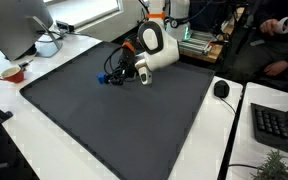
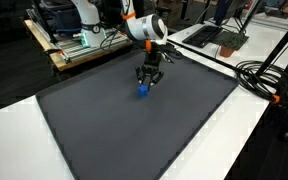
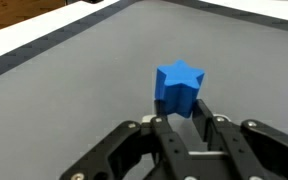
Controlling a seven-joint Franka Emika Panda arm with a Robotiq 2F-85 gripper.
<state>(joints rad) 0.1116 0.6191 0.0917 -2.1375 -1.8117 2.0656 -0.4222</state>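
A dark grey mat covers a white table in a lab or office room, with a wooden cart at the far edge and black cables on the right in an exterior view. On the mat, well apart from its edges, a blue star-shaped block stands upright. The gripper sits low beside the block with its fingers close together on either side of it; it grips the block.
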